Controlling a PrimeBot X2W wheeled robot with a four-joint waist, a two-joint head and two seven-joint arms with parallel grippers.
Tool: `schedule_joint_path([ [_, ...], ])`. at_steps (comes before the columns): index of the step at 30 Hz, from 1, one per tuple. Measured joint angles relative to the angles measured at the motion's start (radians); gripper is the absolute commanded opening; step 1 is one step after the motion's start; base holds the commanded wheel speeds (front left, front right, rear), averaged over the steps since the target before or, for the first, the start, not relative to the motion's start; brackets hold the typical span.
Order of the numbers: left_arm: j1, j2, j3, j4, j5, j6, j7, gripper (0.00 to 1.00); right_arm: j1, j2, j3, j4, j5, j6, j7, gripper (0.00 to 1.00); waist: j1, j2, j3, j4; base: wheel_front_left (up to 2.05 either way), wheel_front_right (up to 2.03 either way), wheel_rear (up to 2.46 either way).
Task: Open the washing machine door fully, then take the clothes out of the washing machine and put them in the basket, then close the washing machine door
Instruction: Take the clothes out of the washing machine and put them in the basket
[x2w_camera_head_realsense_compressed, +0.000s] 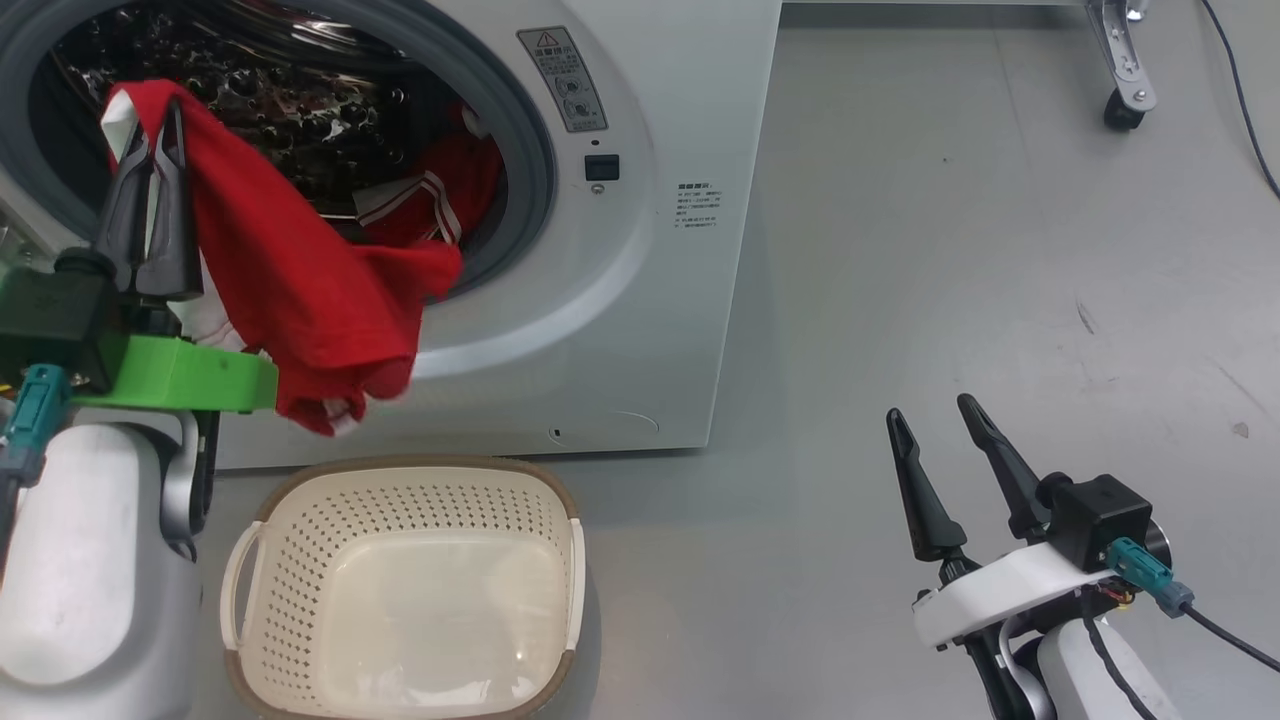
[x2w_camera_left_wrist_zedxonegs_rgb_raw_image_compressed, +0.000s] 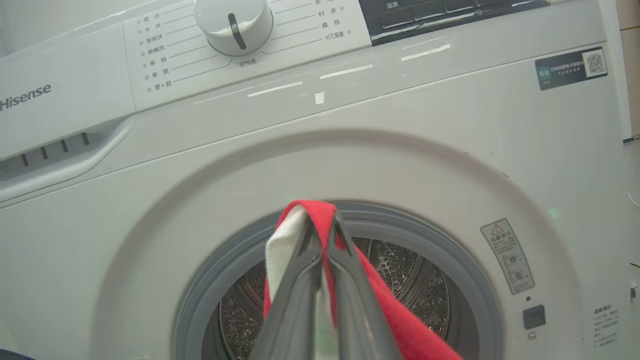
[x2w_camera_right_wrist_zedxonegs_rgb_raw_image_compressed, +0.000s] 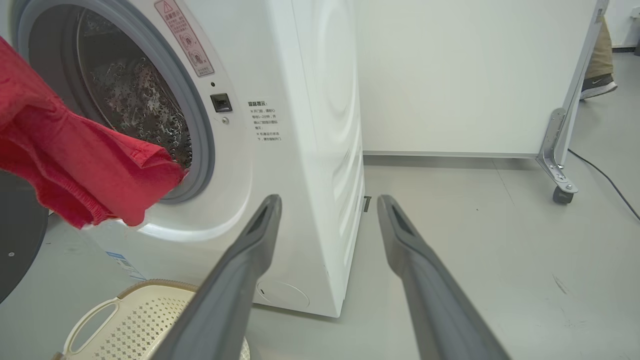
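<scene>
On the grey floor (x2w_camera_head_realsense_compressed: 950, 300) before the washing machine (x2w_camera_head_realsense_compressed: 660, 300), the left claw (x2w_camera_head_realsense_compressed: 158, 125) pinches the clothes (x2w_camera_head_realsense_compressed: 300, 290) trailing from the drum (x2w_camera_head_realsense_compressed: 300, 110) above the basket (x2w_camera_head_realsense_compressed: 400, 475); I'd pull them fully clear before lowering, right claw (x2w_camera_head_realsense_compressed: 928, 408) spread open nearby.

Three views of the washing machine (x2w_camera_head_realsense_compressed: 660, 330) front
Head looks down over the basket (x2w_camera_head_realsense_compressed: 400, 500); left wrist faces the porthole (x2w_camera_left_wrist_zedxonegs_rgb_raw_image_compressed: 465, 280) close up; right wrist looks low from its right; all share it

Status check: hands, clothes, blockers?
Left hand shut on clothes, hanging out of washing machine. Right hand open, holding nothing. Empty basket below; more red fabric in drum. Path clear.
</scene>
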Motion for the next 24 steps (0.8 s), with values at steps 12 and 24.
schedule_joint_path([
  [12, 0.194, -0.026, -0.028, 0.062, -0.010, 0.000, 0.000, 0.00, 0.014, 0.003, -0.006, -0.007, 0.000, 0.000, 0.000, 1.00, 0.0000, 0.0000, 0.011, 0.007, 0.00, 0.00, 0.00],
  [24, 0.280, -0.028, -0.050, 0.159, -0.010, -0.002, 0.045, 0.00, 0.013, 0.004, 0.016, -0.023, -0.013, 0.000, 0.000, 1.00, 0.0000, 0.0000, 0.057, -0.005, 0.00, 0.00, 0.00],
])
